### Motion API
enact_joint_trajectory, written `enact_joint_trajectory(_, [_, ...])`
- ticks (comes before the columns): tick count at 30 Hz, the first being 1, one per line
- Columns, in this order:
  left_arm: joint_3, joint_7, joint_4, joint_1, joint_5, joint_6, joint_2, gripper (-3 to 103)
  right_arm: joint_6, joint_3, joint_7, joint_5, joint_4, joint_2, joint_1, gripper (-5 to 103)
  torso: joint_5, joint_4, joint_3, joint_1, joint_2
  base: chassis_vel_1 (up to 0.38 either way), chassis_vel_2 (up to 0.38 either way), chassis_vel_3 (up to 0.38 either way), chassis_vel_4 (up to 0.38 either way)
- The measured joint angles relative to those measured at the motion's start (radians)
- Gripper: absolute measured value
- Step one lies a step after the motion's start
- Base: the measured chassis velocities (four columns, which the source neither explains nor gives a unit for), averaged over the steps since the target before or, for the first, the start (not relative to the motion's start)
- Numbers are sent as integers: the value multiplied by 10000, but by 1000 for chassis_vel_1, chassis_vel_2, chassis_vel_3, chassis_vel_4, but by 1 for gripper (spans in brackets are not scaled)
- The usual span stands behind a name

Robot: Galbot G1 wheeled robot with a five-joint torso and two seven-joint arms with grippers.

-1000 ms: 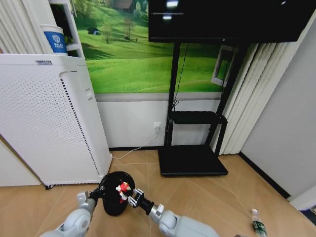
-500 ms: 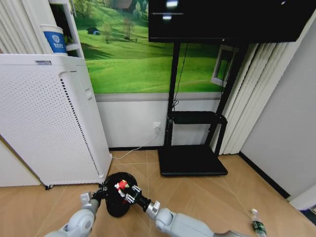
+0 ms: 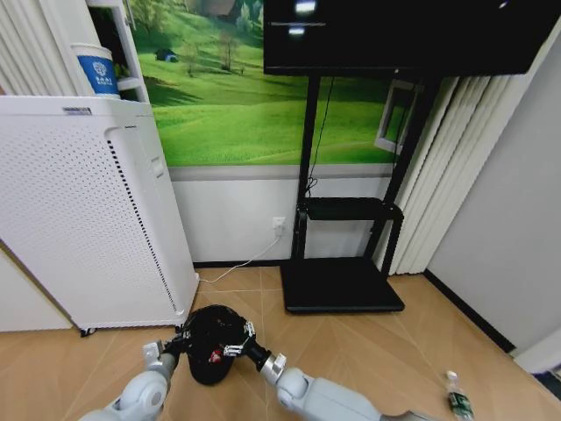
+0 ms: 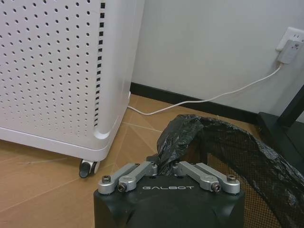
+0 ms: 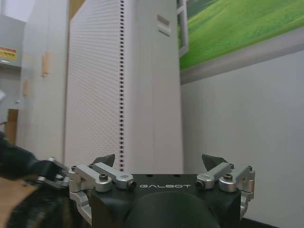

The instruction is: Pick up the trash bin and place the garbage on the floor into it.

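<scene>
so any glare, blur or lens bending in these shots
Head view: ceiling-light glare on the dark wall screen, and the tall white perforated unit bows from wide-angle distortion. Right wrist view: open right gripper sharp, background soft. Left wrist view: evenly lit, crisp.

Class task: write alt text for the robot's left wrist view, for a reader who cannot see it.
The left claw is shut on the bag-lined rim of the black bin. Behind stands a white perforated unit on casters over a wood floor. A white cable runs along the wall to a plug.
</scene>
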Motion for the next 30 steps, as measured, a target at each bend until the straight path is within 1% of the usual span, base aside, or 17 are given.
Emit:
enact_joint_trajectory(1, [-109,40,-20,126,25,-4,28,7,35,297,-104,-15,-66,-226,-58,100,1,1,0,0,-1,0,0,0,0])
enact_joint_trajectory(2, [-109,40,-20,126,25,-4,28,7,35,297,-104,-15,-66,-226,-58,100,1,1,0,0,-1,0,0,0,0])
enact_joint_trajectory(3, [-194,65,-29,224,37,-7,56,7,84,585,-204,-28,-149,-439,-136,100,1,1,0,0,0,0,0,0,0])
enact_joint_trajectory(4, [-314,91,-54,337,41,-11,112,7,194,1161,-391,-76,-323,-789,-316,100,0,-1,0,0,0,0,0,0,0])
enact_joint_trajectory(5, [-349,94,-64,359,41,-13,129,7,213,1379,-433,-82,-357,-895,-392,100,1,0,0,0,0,0,0,0,0])
enact_joint_trajectory(6, [-349,94,-64,359,41,-13,129,7,213,1379,-433,-82,-357,-895,-392,100,1,0,0,0,0,0,0,0,0])
enact_joint_trajectory(8, [-487,97,-108,434,14,-24,191,7,257,2199,-575,-24,-506,-1232,-694,100,1,-2,-1,0,0,0,0,0,0])
enact_joint_trajectory(10, [-557,101,-114,478,-8,-29,229,7,268,2862,-808,100,-735,-1418,-929,100,2,-2,0,-1,0,0,0,0,0])
enact_joint_trajectory(12, [-571,102,-114,486,-10,-31,237,7,271,3003,-903,171,-791,-1471,-974,100,3,-2,0,-1,0,0,0,0,0])
enact_joint_trajectory(14, [-608,102,-124,506,-18,-38,257,7,276,3400,-1361,485,-958,-1685,-1121,100,1,-1,0,-1,0,0,0,0,0])
enact_joint_trajectory(15, [-608,102,-124,506,-18,-38,257,7,276,3400,-1361,485,-958,-1685,-1121,100,1,-1,0,-1,0,0,0,0,0])
enact_joint_trajectory(17, [-633,100,-156,514,-30,-42,259,7,282,3678,-1720,806,-1032,-1878,-1265,100,1,-1,0,-2,0,0,0,0,0])
enact_joint_trajectory(21, [-659,97,-177,531,-31,-46,259,7,286,3864,-1971,914,-1048,-1972,-1373,100,1,-2,0,-1,0,0,0,0,0])
enact_joint_trajectory(22, [-672,94,-194,552,-28,-47,256,7,288,3983,-2150,931,-1063,-2003,-1427,100,1,-2,0,-1,0,0,0,0,0])
enact_joint_trajectory(30, [-735,90,-237,674,39,-54,223,7,297,4306,-2458,970,-1060,-2068,-1646,100,0,1,0,-2,0,-9,-8,6,9])
